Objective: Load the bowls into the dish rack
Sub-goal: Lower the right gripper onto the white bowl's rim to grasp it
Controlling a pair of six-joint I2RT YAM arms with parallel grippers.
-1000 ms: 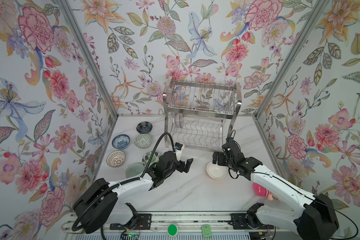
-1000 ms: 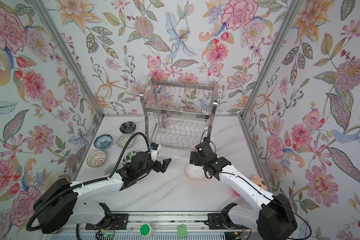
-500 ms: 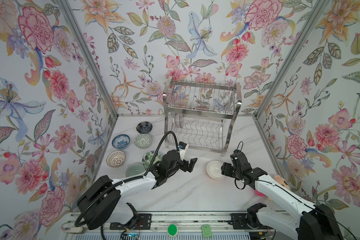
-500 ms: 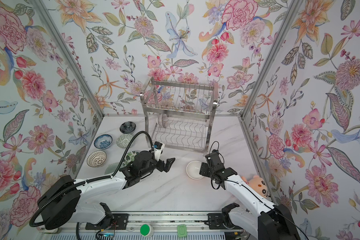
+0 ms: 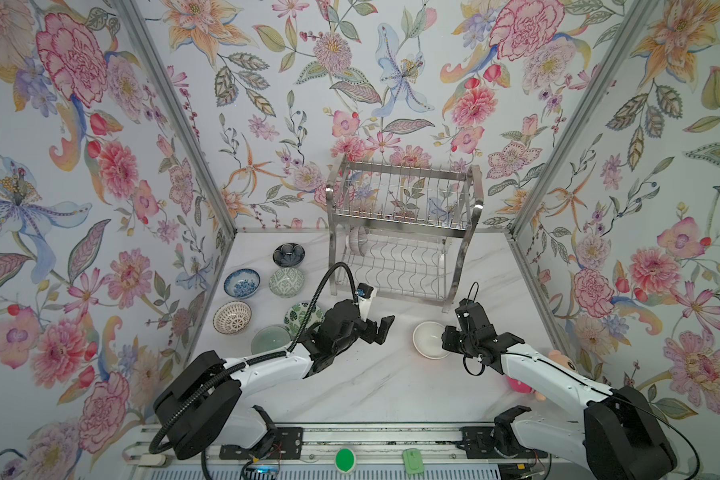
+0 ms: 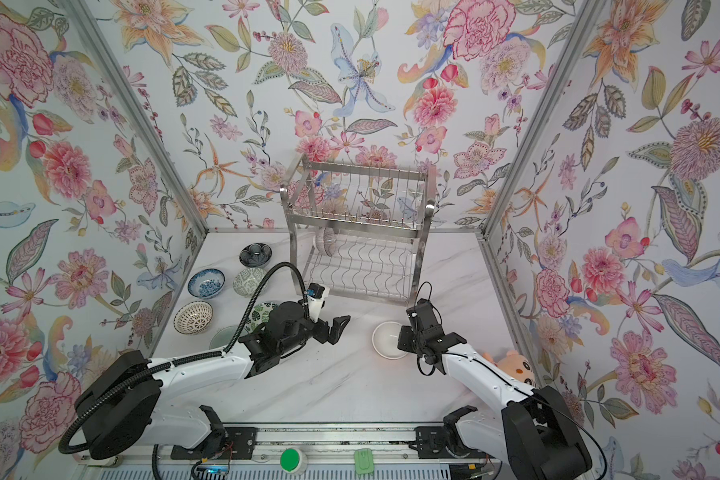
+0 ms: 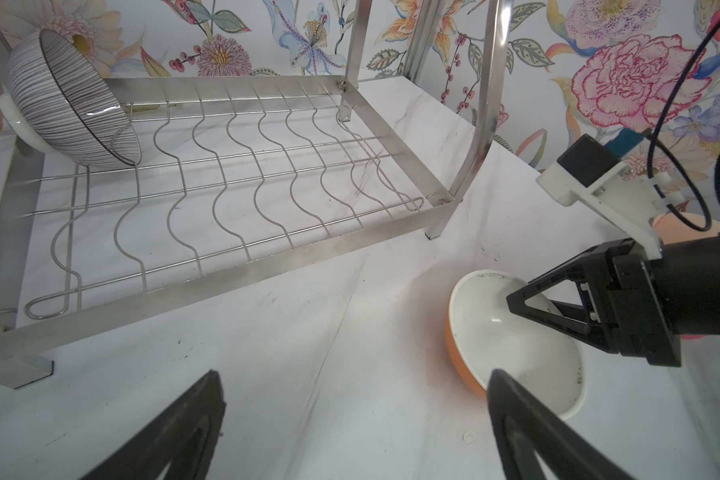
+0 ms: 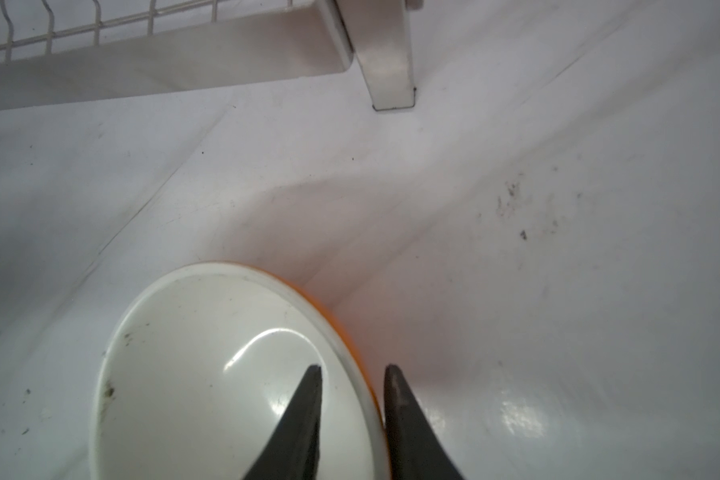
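The white-and-orange bowl rests upright on the table in front of the dish rack. My right gripper is shut on its right rim, one finger inside and one against the orange outside. My left gripper hangs open and empty to the bowl's left. A striped bowl leans in the rack's lower tier at its left end. Several bowls stand on the left, among them dark navy, blue-white and tan lattice.
A grey-green bowl and a green leaf bowl sit beside my left arm. A plush toy lies by the right wall behind my right arm. The rack's right front leg stands just beyond the held bowl.
My right gripper has dropped beside the white-and-orange bowl and narrowed from wide open onto its rim. The left gripper has shifted slightly towards the rack, still open.
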